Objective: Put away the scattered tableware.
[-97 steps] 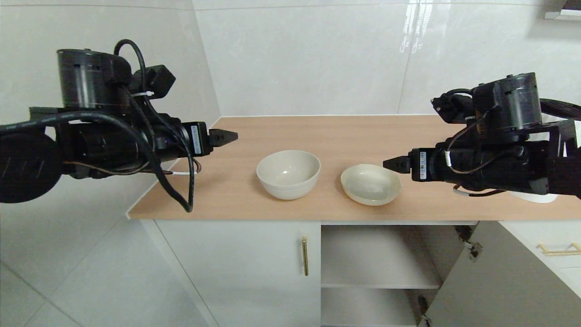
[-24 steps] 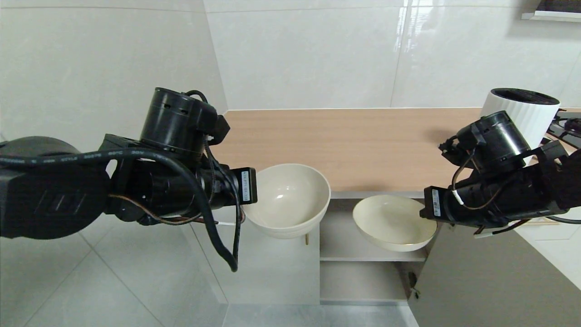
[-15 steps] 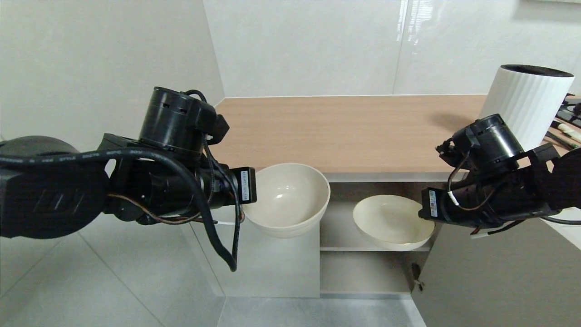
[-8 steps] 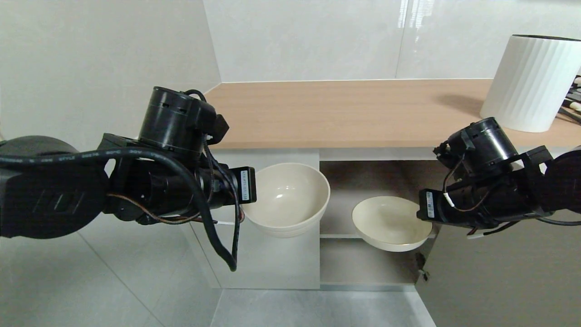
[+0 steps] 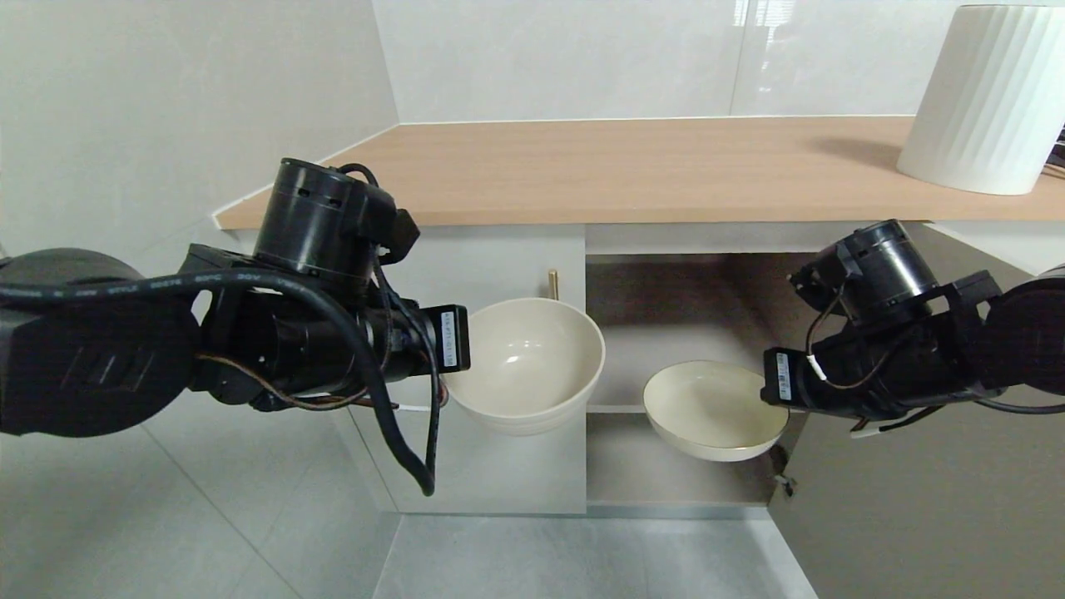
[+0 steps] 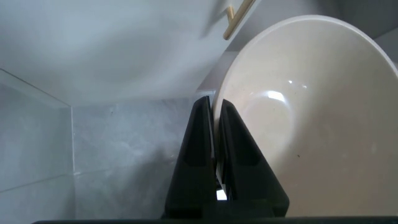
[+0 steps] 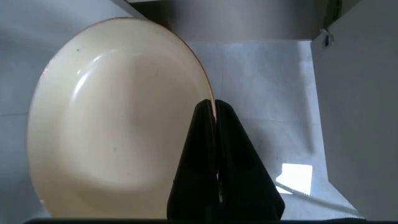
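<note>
My left gripper [image 5: 460,359] [image 6: 215,121] is shut on the rim of a deep cream bowl [image 5: 528,362] [image 6: 305,118], holding it level in the air in front of the closed left cabinet door [image 5: 491,274]. My right gripper [image 5: 770,389] [image 7: 214,115] is shut on the rim of a shallow cream bowl [image 5: 711,408] [image 7: 118,118], which hangs before the open cabinet compartment [image 5: 666,333], about level with its shelf [image 5: 620,408].
The wooden countertop [image 5: 632,170] runs above the cabinet, with a tall white ribbed container [image 5: 986,96] at its right end. The open cabinet door [image 5: 899,516] stands at the right, under my right arm. Grey tiled floor [image 5: 582,557] lies below; a white wall stands at the left.
Both bowls, once on the countertop, are now held in the air. The camera has sunk, so the counter sits higher in the picture. The shallow bowl now hangs lower in front of the cabinet opening.
</note>
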Robot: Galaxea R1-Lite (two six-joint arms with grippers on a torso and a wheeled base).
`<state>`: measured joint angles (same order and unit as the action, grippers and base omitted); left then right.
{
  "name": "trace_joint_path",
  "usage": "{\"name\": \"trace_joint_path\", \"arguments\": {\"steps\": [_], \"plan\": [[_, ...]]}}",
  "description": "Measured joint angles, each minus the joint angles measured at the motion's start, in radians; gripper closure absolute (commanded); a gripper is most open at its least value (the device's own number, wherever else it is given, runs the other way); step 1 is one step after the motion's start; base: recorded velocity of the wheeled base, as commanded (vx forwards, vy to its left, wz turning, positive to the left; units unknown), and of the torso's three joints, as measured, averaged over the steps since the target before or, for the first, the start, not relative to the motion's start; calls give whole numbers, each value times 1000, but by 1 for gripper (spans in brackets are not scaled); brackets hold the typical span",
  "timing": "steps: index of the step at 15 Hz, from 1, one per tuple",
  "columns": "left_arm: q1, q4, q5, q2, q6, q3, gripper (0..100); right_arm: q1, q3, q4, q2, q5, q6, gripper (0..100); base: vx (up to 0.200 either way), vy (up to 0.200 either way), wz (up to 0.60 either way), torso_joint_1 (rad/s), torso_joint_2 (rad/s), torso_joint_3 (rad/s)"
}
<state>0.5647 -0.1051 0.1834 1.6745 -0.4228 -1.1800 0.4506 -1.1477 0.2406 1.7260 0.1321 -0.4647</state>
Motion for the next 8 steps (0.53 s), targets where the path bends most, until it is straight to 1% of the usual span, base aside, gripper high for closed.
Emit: {"name": "trace_joint_path", "arguments": {"steps": [5,8], "plan": [[0,0,0,0,0,0,100,-1,3,-2,16,4,1,100,0,0,0,0,0,0],[0,0,0,0,0,0,100,-1,-3,-81,83,10,23,100,0,0,0,0,0,0]]}}
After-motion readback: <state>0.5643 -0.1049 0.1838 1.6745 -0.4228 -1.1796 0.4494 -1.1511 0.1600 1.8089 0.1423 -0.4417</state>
